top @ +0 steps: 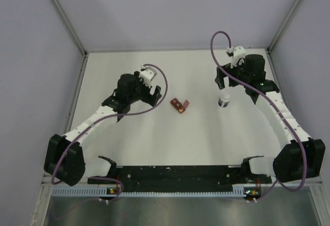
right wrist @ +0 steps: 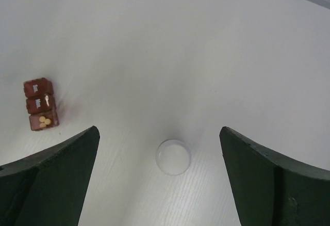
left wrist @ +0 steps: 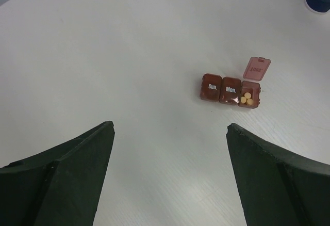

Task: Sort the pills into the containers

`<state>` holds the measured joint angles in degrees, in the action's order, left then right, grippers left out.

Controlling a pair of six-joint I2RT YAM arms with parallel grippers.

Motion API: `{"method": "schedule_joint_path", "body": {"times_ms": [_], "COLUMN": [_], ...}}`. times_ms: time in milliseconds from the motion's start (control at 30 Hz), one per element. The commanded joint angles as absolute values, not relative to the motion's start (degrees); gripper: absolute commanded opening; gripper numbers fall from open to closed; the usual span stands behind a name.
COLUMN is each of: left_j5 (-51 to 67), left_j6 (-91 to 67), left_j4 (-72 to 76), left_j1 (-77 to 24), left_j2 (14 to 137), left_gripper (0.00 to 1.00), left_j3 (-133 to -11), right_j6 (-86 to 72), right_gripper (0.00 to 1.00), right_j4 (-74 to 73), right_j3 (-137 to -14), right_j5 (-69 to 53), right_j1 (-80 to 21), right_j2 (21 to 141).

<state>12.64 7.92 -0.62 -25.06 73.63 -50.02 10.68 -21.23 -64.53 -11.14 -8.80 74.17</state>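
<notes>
dark red-brown plastic strip of three square compartments (top: 180,104) mid-table, end lid (left wrist: 256,67) open, yellow round pills (left wrist: 247,99) inside. white round bottle with dark blue label right of it, beneath right gripper (right wrist: 159,130), fingers apart; left gripper (left wrist: 169,127) fingers apart.

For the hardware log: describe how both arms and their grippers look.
The left arm and right arm have white links between bulky black joint housings, each trailed by a looping purple cable and topped by a small white wrist camera. The left gripper and right gripper have broad, dark, matte wedge-shaped fingers. No markings show.
</notes>
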Motion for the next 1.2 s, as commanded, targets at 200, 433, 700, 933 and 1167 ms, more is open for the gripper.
{"method": "schedule_joint_path", "body": {"times_ms": [200, 433, 700, 933, 1167], "left_j5": [17.0, 21.4, 24.0, 26.7, 26.0], "left_j6": [12.7, 22.9, 30.9, 39.9, 49.2], "left_j4": [-3.9, -12.0, -22.0, -29.8, -34.6], "left_j1": [-24.3, -24.3, -24.3, -24.3, -24.3], "left_j2": [77.2, 83.1, 91.0, 96.9, 100.0], "left_gripper": [0.99, 0.99, 0.99, 0.99, 0.99], "left_j3": [-55.5, -62.2, -71.5, -77.2, -80.1], "right_j6": [4.3, 5.2, 6.8, 9.4, 9.8], "right_gripper": [0.99, 0.99, 0.99, 0.99, 0.99], "right_j4": [-16.3, -14.1, -11.4, -10.5, -9.3], "right_j3": [-64.2, -61.0, -58.1, -55.1, -52.3], "right_j5": [-25.4, -29.4, -30.3, -29.2, -30.8], "right_j1": [-8.3, -8.3, -9.4, -12.3, -13.1], "right_j2": [70.0, 69.8, 69.9, 70.1, 70.0]}}
